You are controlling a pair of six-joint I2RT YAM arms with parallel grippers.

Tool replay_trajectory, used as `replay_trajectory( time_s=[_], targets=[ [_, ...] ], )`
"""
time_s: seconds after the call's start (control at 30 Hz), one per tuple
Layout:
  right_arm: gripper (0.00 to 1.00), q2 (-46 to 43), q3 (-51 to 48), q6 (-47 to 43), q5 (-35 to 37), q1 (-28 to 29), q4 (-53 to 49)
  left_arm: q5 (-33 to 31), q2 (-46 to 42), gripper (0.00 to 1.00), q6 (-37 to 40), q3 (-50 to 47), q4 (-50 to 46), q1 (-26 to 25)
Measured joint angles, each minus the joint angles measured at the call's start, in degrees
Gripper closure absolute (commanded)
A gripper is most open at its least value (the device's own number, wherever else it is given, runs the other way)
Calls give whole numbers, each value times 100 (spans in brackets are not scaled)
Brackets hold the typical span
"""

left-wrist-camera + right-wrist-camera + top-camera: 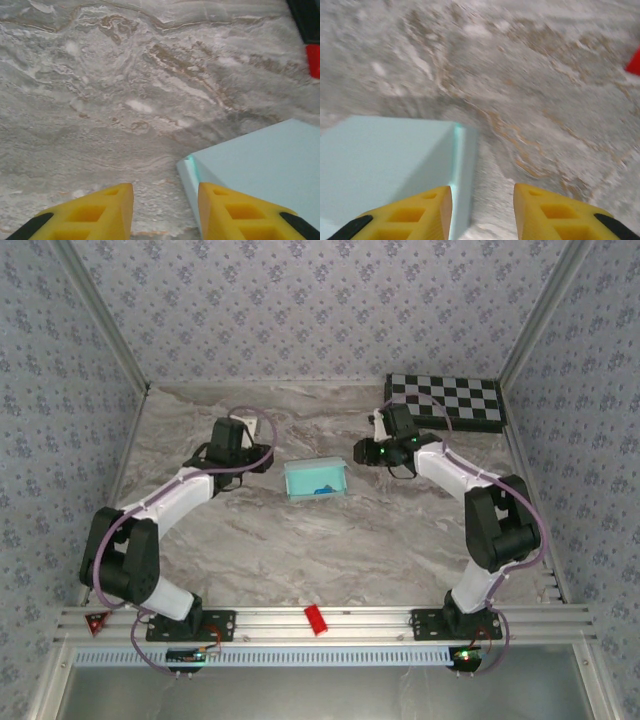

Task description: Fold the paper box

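at the near edge, a small red piece (316, 619) lies on the metal rail (380, 618) between the two arm bases. past it, about mid-way across the marbled surface (300, 550), the paper box (316, 480) sits as a small pale-blue rectangle, between the two arms' ends. the left claw (266, 457) is just beside the box's far-left corner. in its wrist view its yellow fingers (100, 210) are spread, pinching nothing, with marble and the box's corner edge in the gap. the right claw (360, 452) is near the far-right corner, its fingers (555, 212) likewise spread and empty, the box edge lying by one of them. farthest back, a black-and-white checkerboard (447, 400) lies at the right rear.
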Motion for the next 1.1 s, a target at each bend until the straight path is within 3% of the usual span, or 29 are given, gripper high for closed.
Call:
replay_trajectory(
  time_s=[0.5,1.1],
  targets=[
    [59,590,881,-96,-949,140,-662,1412,772,56,-822,444,-684,0],
    [60,925,839,-219,-1104,271,-911,1652,1285,57,-835,557,-726,-11]
  ],
)
